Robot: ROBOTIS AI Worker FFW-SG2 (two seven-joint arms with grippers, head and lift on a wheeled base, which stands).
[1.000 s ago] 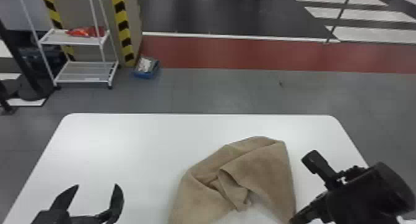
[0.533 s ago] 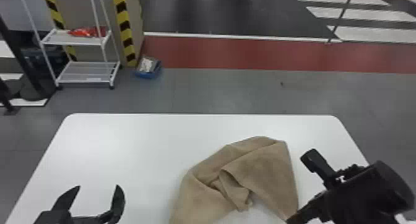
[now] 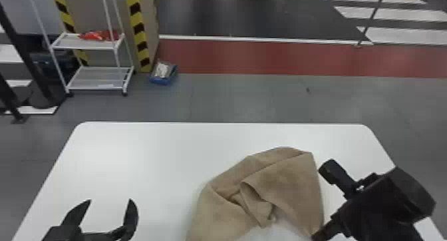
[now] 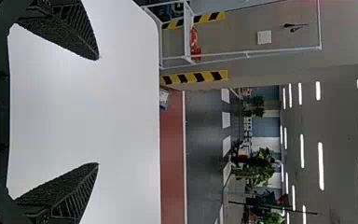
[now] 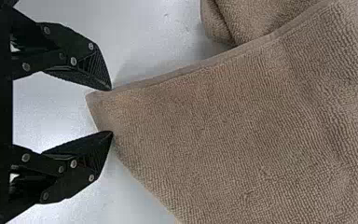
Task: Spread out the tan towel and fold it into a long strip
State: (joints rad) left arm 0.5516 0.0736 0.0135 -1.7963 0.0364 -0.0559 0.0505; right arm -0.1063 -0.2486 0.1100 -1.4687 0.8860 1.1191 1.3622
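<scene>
The tan towel (image 3: 289,180) lies bunched on the right half of the table, with a folded flap near its middle. In the head view my right gripper (image 3: 316,237) is at the towel's near right corner. From the right wrist view, that gripper (image 5: 111,111) stands open, the corner of the towel (image 5: 223,121) lying between its two fingertips. My left gripper (image 3: 109,201) is open over the table's near left, apart from the towel; in the left wrist view this gripper (image 4: 98,111) has nothing between its fingers.
The white table (image 3: 139,150) has rounded far corners. Beyond it on the floor stand a white rack (image 3: 96,79) with a red item on it and a blue bin (image 3: 163,74). My right forearm covers part of the table's right edge.
The right gripper has shifted slightly left, to the towel's corner. My left gripper has hardly moved, and the towel's shape looks nearly the same.
</scene>
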